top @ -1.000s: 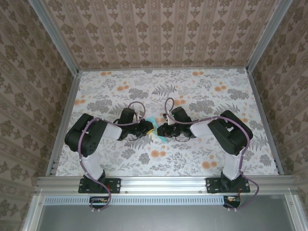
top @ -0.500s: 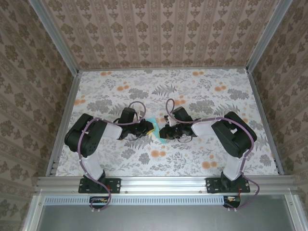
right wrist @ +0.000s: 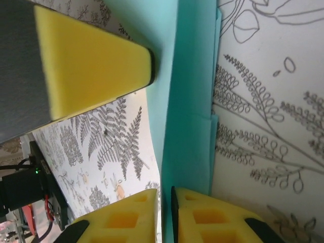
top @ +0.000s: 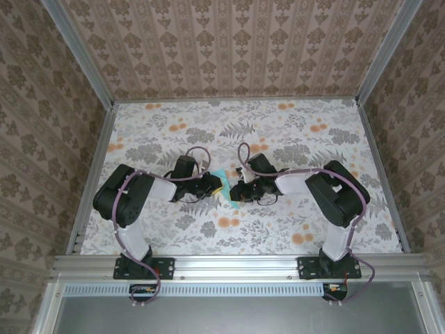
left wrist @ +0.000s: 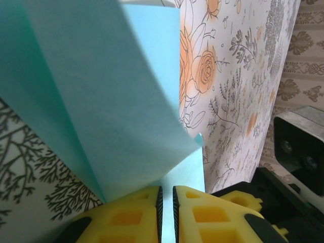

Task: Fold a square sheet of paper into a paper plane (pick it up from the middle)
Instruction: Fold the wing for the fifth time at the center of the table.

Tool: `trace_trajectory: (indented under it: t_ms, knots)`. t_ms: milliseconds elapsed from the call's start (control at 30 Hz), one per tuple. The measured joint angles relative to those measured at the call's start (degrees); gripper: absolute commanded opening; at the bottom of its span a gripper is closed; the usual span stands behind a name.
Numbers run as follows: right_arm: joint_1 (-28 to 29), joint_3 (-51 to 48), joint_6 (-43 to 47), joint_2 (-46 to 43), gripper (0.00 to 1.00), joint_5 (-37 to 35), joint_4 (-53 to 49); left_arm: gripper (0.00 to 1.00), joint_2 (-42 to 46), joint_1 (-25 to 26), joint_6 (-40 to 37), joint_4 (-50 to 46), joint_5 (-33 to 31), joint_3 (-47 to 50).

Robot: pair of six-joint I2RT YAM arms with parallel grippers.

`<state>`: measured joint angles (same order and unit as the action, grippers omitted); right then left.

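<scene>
Since a moment ago the left arm has hardly moved, but the right arm's elbow has swung out a bit to the right and its tip has slid a little along the paper

I think the job is in the middle of a fold. The sheet is already bent over on itself, but it does not look like a plane yet.

On the left, the left gripper has its yellow fingers pressed almost together. A thin edge of the blue paper is pinched between them. From the left wrist camera the paper rises up like a folded flap.

The blue paper sits in the middle of the table, right between the two arms. I cannot tell if it rests on the table or hangs just above it.

On the right, the right gripper is also nearly closed, and it pinches another edge of the same paper.

Next, I think both must keep a tight hold and move together to press the fold flat. If one pulls too hard, the thin paper could slip out or tear
</scene>
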<state>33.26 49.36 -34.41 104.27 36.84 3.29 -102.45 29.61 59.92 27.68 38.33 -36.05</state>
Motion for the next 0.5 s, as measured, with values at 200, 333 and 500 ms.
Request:
trace_trajectory:
  t_ms: [200,333,500]
  knots:
    - [0.00,0.50,1.49,-2.43,0.19,0.02,-2.95,0.16,0.22,0.00,-0.22,-0.50,-0.15,0.00]
    - [0.00,0.52,1.81,-2.43,0.18,0.04,-4.72,0.16,0.37,0.00,-0.22,-0.81,-0.15,0.02]
    - [0.11,0.79,2.78,-1.60,0.13,0.04,-5.81,0.16,0.59,0.00,-0.26,-1.38,-0.17,0.02]
